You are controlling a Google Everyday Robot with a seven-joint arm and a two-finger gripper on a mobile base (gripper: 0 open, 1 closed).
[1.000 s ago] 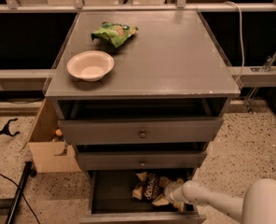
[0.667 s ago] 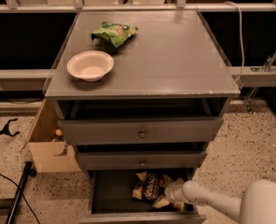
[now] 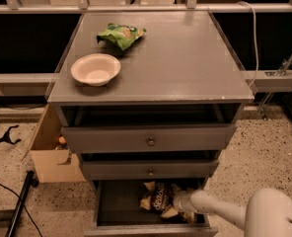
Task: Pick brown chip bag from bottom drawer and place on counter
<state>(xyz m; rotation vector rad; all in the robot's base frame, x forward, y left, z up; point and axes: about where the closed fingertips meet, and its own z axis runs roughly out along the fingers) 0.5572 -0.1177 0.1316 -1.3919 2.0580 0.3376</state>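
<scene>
From where I stand the job is barely begun. The crinkly dark brown and cream-yellow chip bag (image 3: 160, 200) lies inside the open bottom drawer (image 3: 106, 209), the deepest grey one, in its right half, and none of it is on the smooth grey table (image 3: 185, 58) that tops the cabinet. Lifting it out and setting it up there are both left to do. The white arm comes in from 4 o'clock, and its pincer (image 3: 179, 202) sits in the drawer over the middle of the bag. I cannot tell whether it is open or clamped on the bag.
</scene>
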